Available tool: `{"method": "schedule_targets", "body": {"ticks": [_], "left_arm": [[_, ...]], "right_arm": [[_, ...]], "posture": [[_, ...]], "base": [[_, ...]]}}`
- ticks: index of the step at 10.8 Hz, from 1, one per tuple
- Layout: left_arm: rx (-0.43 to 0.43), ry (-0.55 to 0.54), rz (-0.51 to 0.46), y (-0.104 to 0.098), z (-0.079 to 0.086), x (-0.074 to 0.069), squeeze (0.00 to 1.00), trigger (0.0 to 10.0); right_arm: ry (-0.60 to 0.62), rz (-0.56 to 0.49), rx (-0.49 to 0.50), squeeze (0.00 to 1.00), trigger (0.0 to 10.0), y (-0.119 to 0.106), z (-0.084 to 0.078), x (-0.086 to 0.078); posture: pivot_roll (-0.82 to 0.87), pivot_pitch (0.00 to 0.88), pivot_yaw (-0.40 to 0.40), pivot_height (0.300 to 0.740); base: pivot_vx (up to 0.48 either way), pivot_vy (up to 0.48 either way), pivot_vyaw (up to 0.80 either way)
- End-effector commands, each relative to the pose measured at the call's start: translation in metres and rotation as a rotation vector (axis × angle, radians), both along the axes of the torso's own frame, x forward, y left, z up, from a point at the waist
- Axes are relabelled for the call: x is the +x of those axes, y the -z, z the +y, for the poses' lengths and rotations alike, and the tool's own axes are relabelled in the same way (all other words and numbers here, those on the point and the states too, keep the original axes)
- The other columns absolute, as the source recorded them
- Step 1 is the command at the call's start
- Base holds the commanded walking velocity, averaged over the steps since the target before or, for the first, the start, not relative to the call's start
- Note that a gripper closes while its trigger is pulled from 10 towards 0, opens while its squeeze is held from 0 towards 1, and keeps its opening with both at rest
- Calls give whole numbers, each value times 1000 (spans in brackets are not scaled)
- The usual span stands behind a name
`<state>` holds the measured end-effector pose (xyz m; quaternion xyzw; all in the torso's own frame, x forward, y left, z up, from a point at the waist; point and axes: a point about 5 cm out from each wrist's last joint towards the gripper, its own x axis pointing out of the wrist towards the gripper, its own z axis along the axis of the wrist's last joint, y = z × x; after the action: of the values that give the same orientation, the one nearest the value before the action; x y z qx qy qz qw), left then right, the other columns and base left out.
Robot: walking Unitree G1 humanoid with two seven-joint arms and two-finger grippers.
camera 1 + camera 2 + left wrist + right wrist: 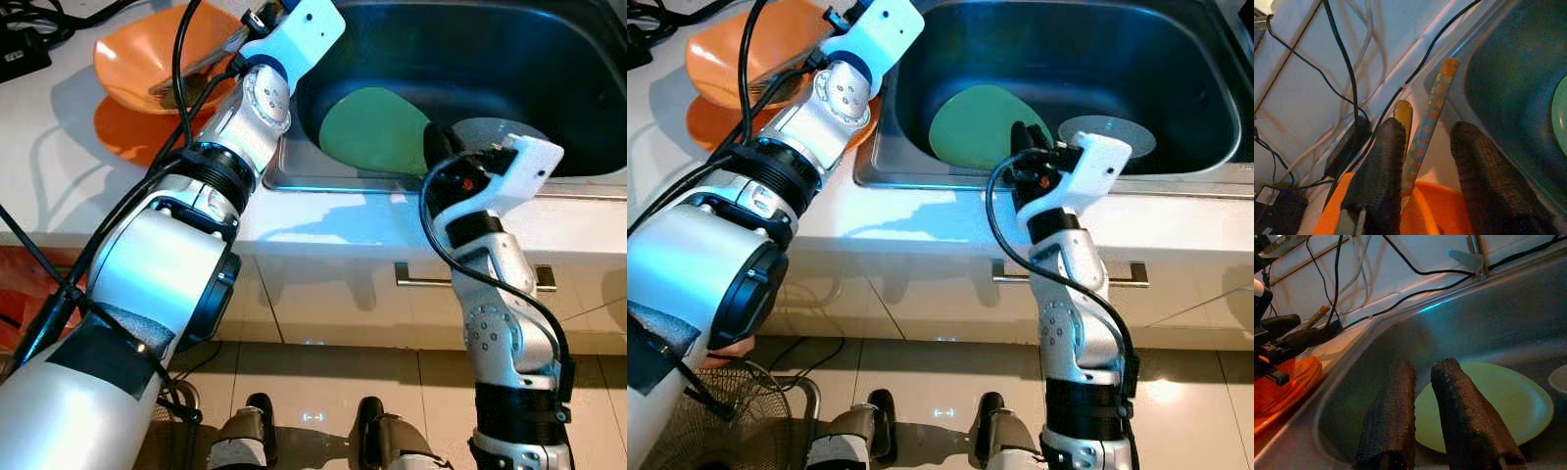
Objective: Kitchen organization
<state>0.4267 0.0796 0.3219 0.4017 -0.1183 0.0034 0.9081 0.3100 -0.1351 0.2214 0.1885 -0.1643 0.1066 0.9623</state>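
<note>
White tabletop carries an orange bowl (147,59) under the open, empty left gripper (1422,161), while the right gripper (1422,396), slightly parted and empty, overhangs the sink's (1176,59) green plate (975,122).

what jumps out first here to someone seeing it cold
The green plate lying in the dark steel sink, with the right claw poised just above its near edge. Then the orange bowl on the white counter left of the sink, where the left claw straddles a patterned utensil handle.

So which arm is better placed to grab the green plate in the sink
Right. The right claw hangs over the sink's near edge, just above the green plate. The left claw is at the orange bowl.
</note>
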Motion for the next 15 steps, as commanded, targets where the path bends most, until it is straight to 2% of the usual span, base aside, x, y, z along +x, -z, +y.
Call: {"method": "schedule_targets", "body": {"ticks": [1,7,11,12,13,15], "left_arm": [[-1,-10,-1,-1,-1,0,0,0],[11,-30,-35,-8,2,0,0,0],[-2,-30,-113,-25,0,-3,0,0],[-9,-20,-152,-34,-2,-5,0,3490],[-30,-1,-220,-50,-6,-9,0,10000],[-24,32,-306,-67,-11,-15,0,10000]], "right_arm": [[14,88,15,0,10000,18,-4,0],[19,85,25,0,10000,17,-5,1],[17,78,33,0,10000,16,-5,2],[18,76,35,0,10000,16,-5,3],[19,71,40,0,10000,15,-5,3],[14,70,53,0,10000,15,-4,5]], "posture": [[-41,307,23,740],[-34,306,19,740],[-27,303,17,740],[-26,303,18,740],[-23,301,15,740],[-14,296,16,740]], "base": [[0,0,0],[0,0,0],[0,0,0],[0,0,0],[0,0,0],[0,0,0]]}}
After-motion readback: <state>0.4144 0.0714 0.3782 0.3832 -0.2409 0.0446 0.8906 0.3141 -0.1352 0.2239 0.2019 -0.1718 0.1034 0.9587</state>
